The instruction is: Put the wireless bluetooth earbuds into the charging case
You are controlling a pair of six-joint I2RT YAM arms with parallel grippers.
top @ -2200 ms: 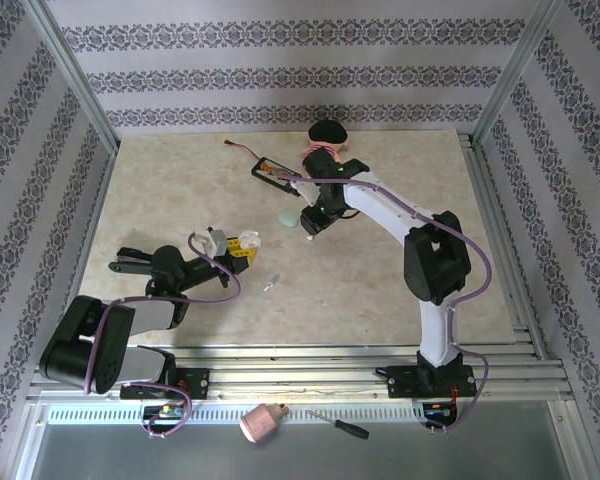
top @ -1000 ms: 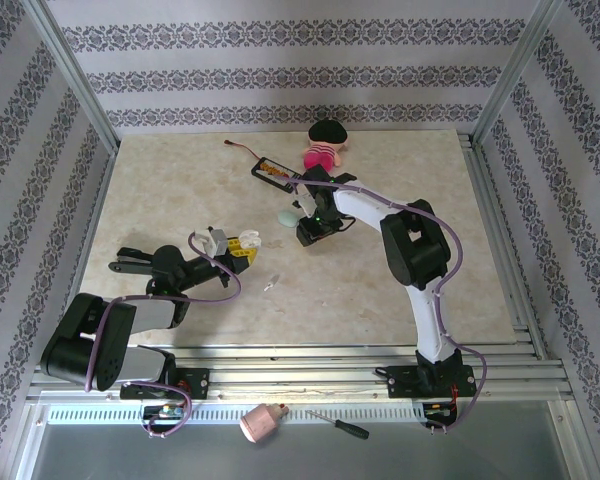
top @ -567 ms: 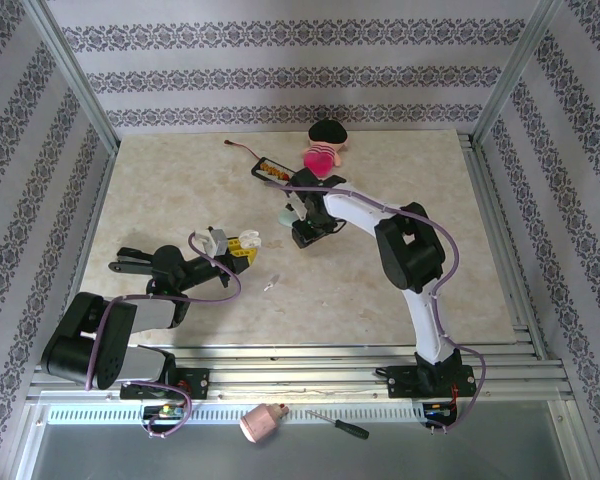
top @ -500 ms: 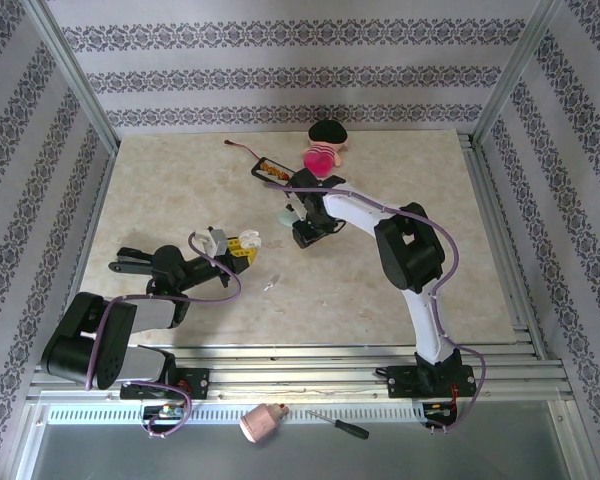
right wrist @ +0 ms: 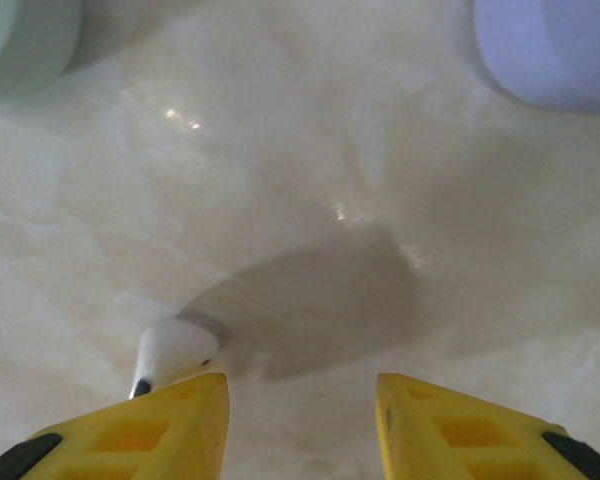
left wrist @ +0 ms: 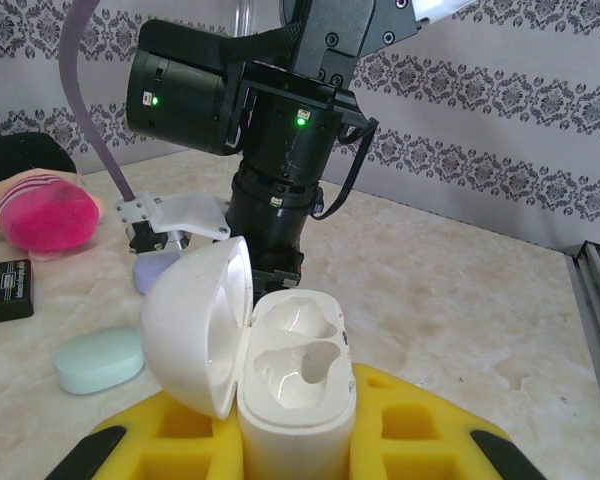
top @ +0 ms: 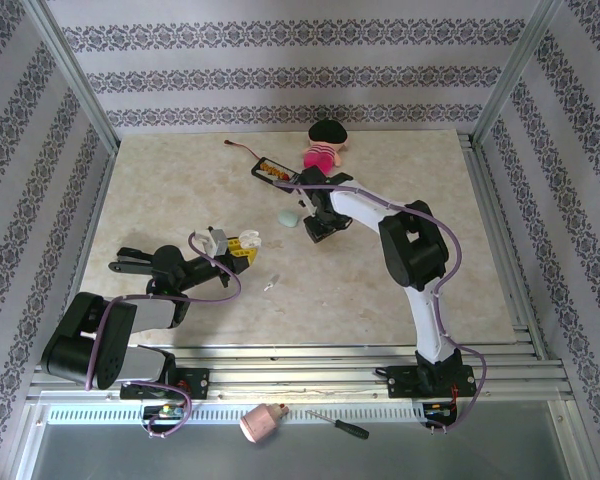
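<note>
My left gripper (top: 242, 243) is shut on a white charging case (left wrist: 295, 390). The case stands upright between the yellow fingers (left wrist: 420, 430). Its lid (left wrist: 195, 330) is swung open to the left, and both wells look empty. My right gripper (top: 318, 232) points down at the table just right of a mint case (top: 286, 218). In the right wrist view it (right wrist: 300, 385) stands open, with bare table between the jaws. A white earbud (right wrist: 170, 355) lies on the table against the tip of its left finger. Another small white earbud (top: 271, 283) lies alone, nearer the arm bases.
A lavender case (right wrist: 555, 50) and the mint case (right wrist: 25, 40) lie just beyond the right gripper. A pink doll (top: 325, 148) and a black device (top: 273, 170) with a cable sit at the back. The right arm's wrist (left wrist: 280, 150) stands close in front of the held case.
The right gripper drifted left over the mint case, then came back right, leaving that case uncovered. Its jaws widened a little. The left arm and the white case have not moved.
</note>
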